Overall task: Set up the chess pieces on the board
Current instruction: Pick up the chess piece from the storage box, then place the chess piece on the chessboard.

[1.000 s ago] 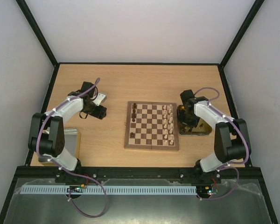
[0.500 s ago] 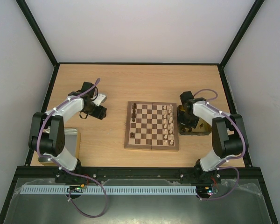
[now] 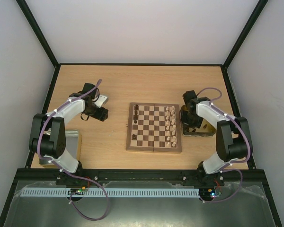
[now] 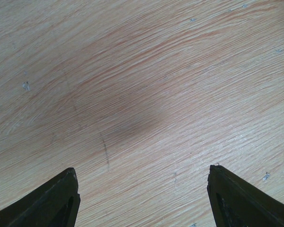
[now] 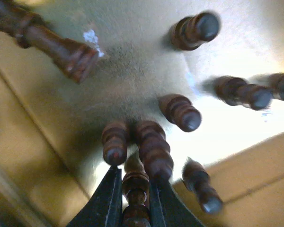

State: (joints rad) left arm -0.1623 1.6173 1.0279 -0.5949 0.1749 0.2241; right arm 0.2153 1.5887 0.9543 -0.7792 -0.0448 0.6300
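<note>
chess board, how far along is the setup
Done: cream pieces stand in two columns on the right side of the board, and a few dark pieces stand at its left edge. In hand: the right hand grips one dark piece in the tray. Left: several more dark ones lie there; the left hand hangs open over the table.

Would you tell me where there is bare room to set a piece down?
Bare: the board's middle, between the few dark pieces at its left edge and the cream pieces lining its right. Crowded: the tray.
</note>
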